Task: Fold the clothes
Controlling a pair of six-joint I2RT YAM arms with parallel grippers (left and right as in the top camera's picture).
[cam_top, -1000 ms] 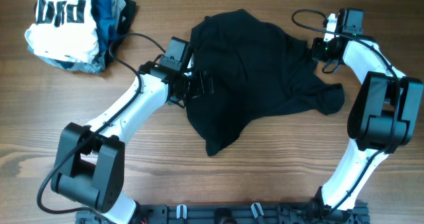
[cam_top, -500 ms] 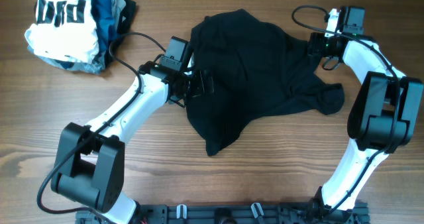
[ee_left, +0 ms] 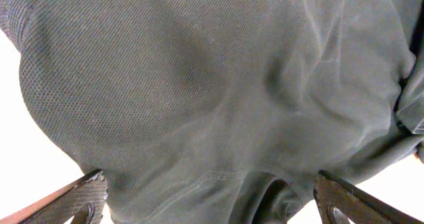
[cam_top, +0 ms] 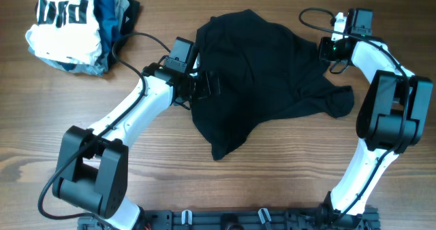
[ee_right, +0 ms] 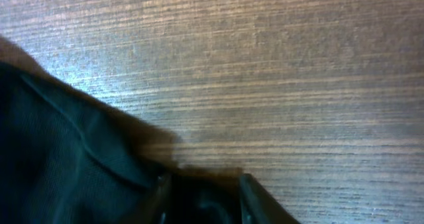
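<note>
Crumpled by the middle of the table's (cam_top: pixel 286 189) far edge, the clothes (cam_top: pixel 262 73) are seen. The left gripper (cam_top: pixel 208 86) is spread wide over their left side. The right gripper (cam_top: pixel 327 51) is at the fabric's right edge, and its jaws are slightly open.

Soft black cloth for the clothes (cam_top: pixel 262 73), matt, no shine at all. Up close, a fine bumpy weave full of tiny dots, with smooth folds and a stitched seam. Brown wood for the tabletop (cam_top: pixel 272 189), smooth, with long thin grain lines and a faint shine. Hard white plastic on the left arm (cam_top: pixel 129 111) and the right arm (cam_top: pixel 371 53), smooth and a bit glossy, with matt black parts at the joints. On the left claw (ee_left: pixel 212 201), rough dark grey pads (ee_left: pixel 89 192), dotted all over. Far off in the corner, a soft pile (cam_top: pixel 65 29) of white, black-striped and blue cloth.
</note>
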